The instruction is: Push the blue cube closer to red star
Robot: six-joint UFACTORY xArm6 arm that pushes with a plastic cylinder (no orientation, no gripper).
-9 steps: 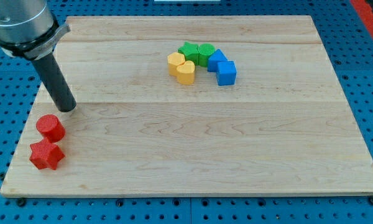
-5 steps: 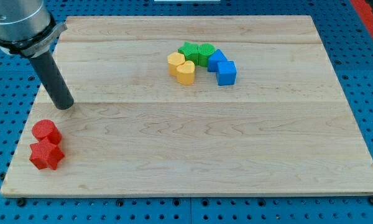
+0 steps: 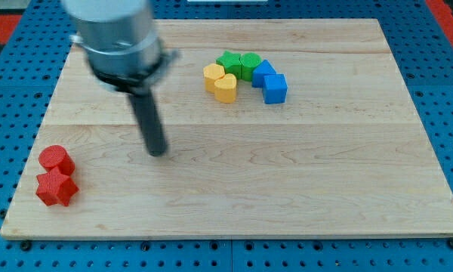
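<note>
The blue cube [image 3: 275, 88] sits in the upper middle of the wooden board [image 3: 287, 181], at the right end of a cluster of blocks. The red star [image 3: 57, 188] lies near the view's bottom left corner, touching a red cylinder [image 3: 56, 160] just above it. My tip [image 3: 159, 153] rests on the board left of centre, motion-blurred. It is far left of and below the blue cube, and right of and above the red star. It touches no block.
A second blue block [image 3: 262, 72] touches the blue cube's upper left. Two green blocks [image 3: 239, 64] and two yellow blocks [image 3: 220, 81] complete the cluster. Blue pegboard surrounds the board.
My tip has swept from beside the red cylinder at the left edge rightward and slightly down toward the board's middle. Before that, the red cylinder slid down-left against the red star.
</note>
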